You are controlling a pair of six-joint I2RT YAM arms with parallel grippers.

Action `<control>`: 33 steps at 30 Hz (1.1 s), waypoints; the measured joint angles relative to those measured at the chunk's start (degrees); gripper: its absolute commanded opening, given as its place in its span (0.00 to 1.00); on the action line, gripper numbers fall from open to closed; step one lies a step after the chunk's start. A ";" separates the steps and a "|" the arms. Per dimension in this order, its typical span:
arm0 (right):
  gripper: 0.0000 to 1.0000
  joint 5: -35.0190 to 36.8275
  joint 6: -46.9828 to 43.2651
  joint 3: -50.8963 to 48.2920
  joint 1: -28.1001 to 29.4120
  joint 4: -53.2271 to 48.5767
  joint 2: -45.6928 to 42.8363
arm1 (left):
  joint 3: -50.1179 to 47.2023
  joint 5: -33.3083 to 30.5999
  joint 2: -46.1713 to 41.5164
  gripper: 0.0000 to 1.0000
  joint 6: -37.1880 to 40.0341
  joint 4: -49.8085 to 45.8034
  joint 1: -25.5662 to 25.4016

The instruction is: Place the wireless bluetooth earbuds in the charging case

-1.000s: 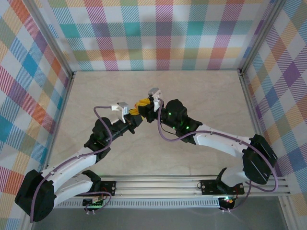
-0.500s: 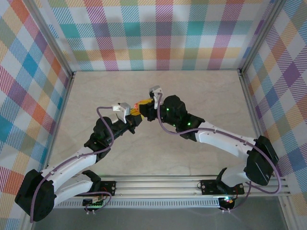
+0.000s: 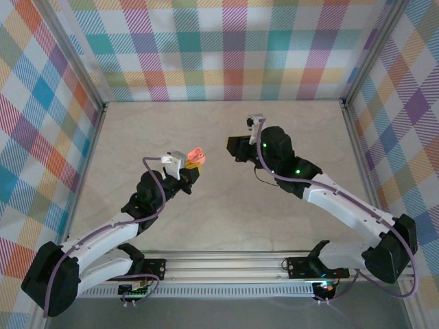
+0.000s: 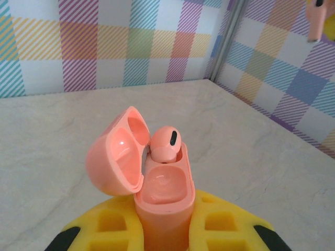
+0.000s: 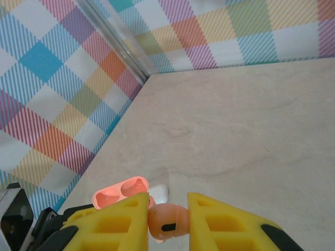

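The pinkish-orange charging case (image 4: 163, 201) stands upright with its lid (image 4: 116, 159) swung open to the left. My left gripper (image 4: 165, 232) is shut on its lower body between yellow fingers (image 4: 112, 227). One pinkish-orange earbud (image 4: 166, 144) sits in the far socket, and the near socket is bare. From above, the case (image 3: 195, 156) is held above the table's middle. My right gripper (image 5: 168, 222) is shut on a second pinkish-orange earbud (image 5: 170, 224). It hangs to the right of the case (image 5: 121, 192), apart from it. That gripper (image 3: 234, 147) faces left toward the case.
A small white patch shows beside the case in the right wrist view; I cannot tell what it is. The marble-look tabletop (image 3: 295, 123) is fenced by checked walls (image 3: 219, 48) and aluminium posts (image 3: 82, 89). The held earbud's stem (image 4: 314, 23) hangs at the upper right of the left wrist view.
The two grippers were together at the case. The right gripper has pulled back to the right and away, and the left gripper with the open case has shifted slightly left.
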 measured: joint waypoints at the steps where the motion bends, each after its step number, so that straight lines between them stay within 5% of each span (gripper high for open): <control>1: 0.23 -0.17 0.44 -0.66 -0.74 -0.68 -0.63 | -0.02 0.00 0.00 0.00 0.00 -0.09 0.00; 10: 0.22 -2.86 6.05 -9.01 -8.39 -7.85 0.96 | -0.42 -0.42 -3.34 0.00 0.00 -3.10 0.00; 22: 0.22 -11.69 12.44 -14.32 -11.17 -7.61 19.02 | -1.03 -0.42 -8.00 0.00 0.00 -7.15 -0.02; 33: 0.43 -14.73 13.68 -11.76 -11.56 -8.37 26.16 | -1.51 -0.59 -8.74 0.00 0.00 -7.48 0.00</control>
